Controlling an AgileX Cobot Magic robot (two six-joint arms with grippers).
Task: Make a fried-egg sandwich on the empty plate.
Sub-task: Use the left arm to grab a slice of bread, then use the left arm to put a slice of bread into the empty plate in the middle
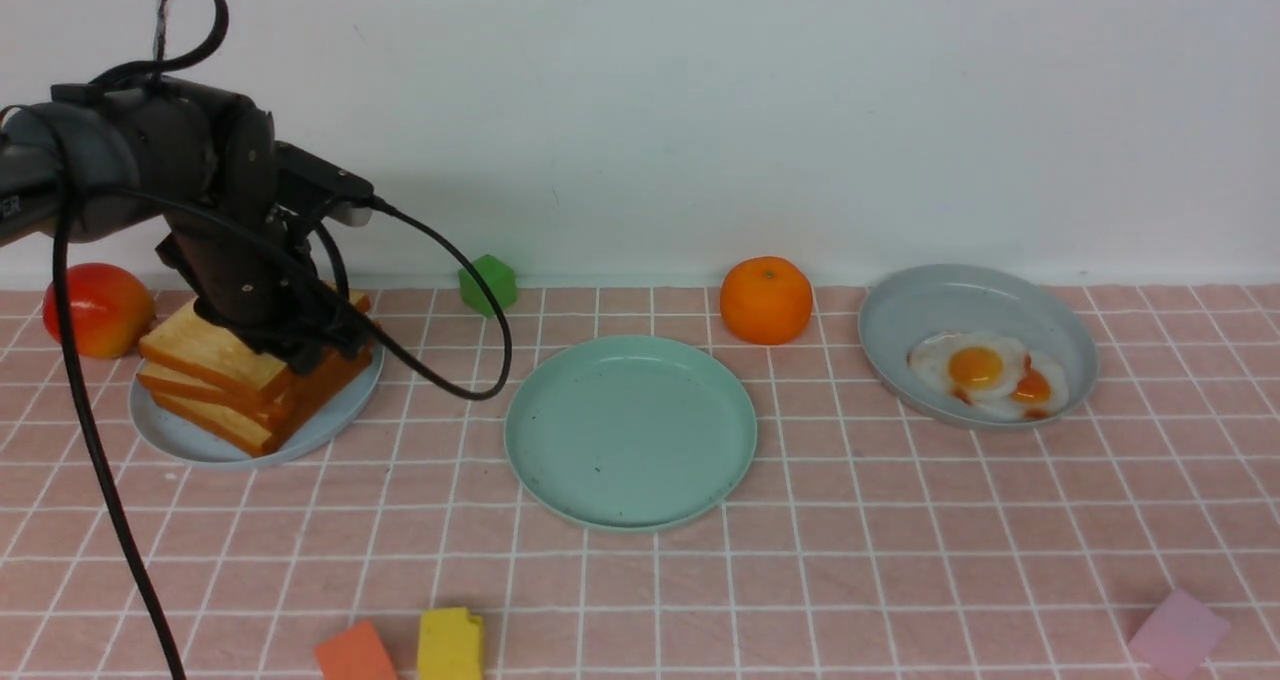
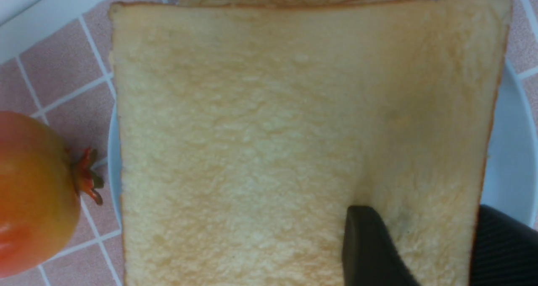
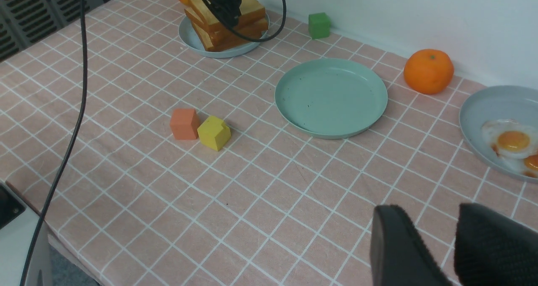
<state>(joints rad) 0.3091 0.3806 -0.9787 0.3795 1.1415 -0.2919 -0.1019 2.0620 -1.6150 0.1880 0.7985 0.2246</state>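
Observation:
Several toast slices (image 1: pixel 215 355) lean in a stack on a grey-blue plate (image 1: pixel 180 440) at the far left. My left gripper (image 1: pixel 310 345) is down on the stack's right side. In the left wrist view the top toast slice (image 2: pixel 273 130) fills the picture. There the left gripper (image 2: pixel 426 218) has one finger pressed on the slice's face and the other at its crust edge. The empty mint-green plate (image 1: pixel 630 430) lies in the middle. The fried egg (image 1: pixel 975 367) lies on a grey plate (image 1: pixel 960 295) at the right. My right gripper (image 3: pixel 431 214) hangs open over the tablecloth, holding nothing.
An orange (image 1: pixel 766 300) and a green cube (image 1: pixel 488 284) sit by the back wall. A red-yellow fruit (image 1: pixel 97 308) lies beside the toast plate. A smaller egg (image 1: pixel 1032 388) overlaps the fried egg. Orange (image 1: pixel 355 653), yellow (image 1: pixel 450 643) and pink (image 1: pixel 1178 632) blocks lie along the front.

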